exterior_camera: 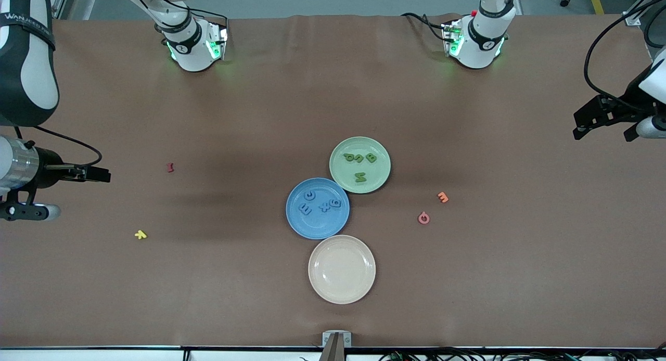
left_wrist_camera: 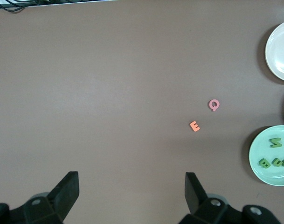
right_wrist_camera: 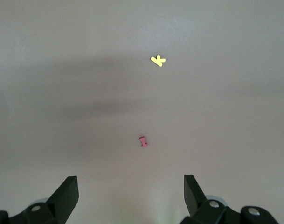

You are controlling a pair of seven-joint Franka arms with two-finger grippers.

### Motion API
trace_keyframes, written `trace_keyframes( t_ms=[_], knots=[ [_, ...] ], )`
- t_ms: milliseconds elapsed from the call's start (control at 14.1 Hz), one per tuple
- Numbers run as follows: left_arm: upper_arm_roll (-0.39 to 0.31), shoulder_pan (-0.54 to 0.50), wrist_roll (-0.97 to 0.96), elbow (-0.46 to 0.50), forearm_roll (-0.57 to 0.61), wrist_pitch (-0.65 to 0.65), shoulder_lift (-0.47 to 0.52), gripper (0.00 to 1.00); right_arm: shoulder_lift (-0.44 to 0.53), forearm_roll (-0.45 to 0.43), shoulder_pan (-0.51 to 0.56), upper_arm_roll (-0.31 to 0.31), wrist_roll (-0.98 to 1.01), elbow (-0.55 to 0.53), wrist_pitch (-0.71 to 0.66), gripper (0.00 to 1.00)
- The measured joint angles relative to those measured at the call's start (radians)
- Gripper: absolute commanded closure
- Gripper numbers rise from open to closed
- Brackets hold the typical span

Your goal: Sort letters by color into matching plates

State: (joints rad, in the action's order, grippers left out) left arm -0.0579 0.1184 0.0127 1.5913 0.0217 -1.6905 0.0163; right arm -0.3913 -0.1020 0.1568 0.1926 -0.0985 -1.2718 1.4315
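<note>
The sorting looks done — what remains are odd colours with no matching plate, so the next move is probably none. Nearest the front camera sits the round cream-beige plate (exterior_camera: 342, 269), bare. Next the mid-blue plate (exterior_camera: 318, 208) holds four blue toy letters (exterior_camera: 320, 205); the pale green plate (exterior_camera: 360, 165), farther, holds four green letters (exterior_camera: 360, 166). The left arm waits, the right moves slowly — the left hand (left_wrist_camera: 132, 186) and right hand (right_wrist_camera: 131, 189) spread wide, holding nothing, above the brown surface (exterior_camera: 499, 278).

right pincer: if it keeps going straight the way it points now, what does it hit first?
Probably the small red letter, which lies nearly centred ahead of the open right pincer; the yellow letter lies further along. Depth is unclear.
</note>
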Motion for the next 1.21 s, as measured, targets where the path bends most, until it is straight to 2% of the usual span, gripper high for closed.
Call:
trace_keyframes(
  t_ms=[498,712,996,1210],
  knots=[
    [0.000,0.000,0.000,0.000,0.000,0.000,0.000,0.00,0.039,0.004,0.016,0.008,0.011,0.020,-0.042,0.00],
    [0.000,0.000,0.000,0.000,0.000,0.000,0.000,0.00,0.061,0.010,-0.014,0.003,0.012,0.020,-0.046,0.00],
    [0.000,0.000,0.000,0.000,0.000,0.000,0.000,0.00,0.132,0.049,-0.140,-0.148,0.012,-0.019,-0.047,0.00],
    [0.000,0.000,0.000,0.000,0.000,0.000,0.000,0.00,0.209,0.068,-0.145,-0.187,0.014,-0.087,-0.038,0.00]
  ],
)
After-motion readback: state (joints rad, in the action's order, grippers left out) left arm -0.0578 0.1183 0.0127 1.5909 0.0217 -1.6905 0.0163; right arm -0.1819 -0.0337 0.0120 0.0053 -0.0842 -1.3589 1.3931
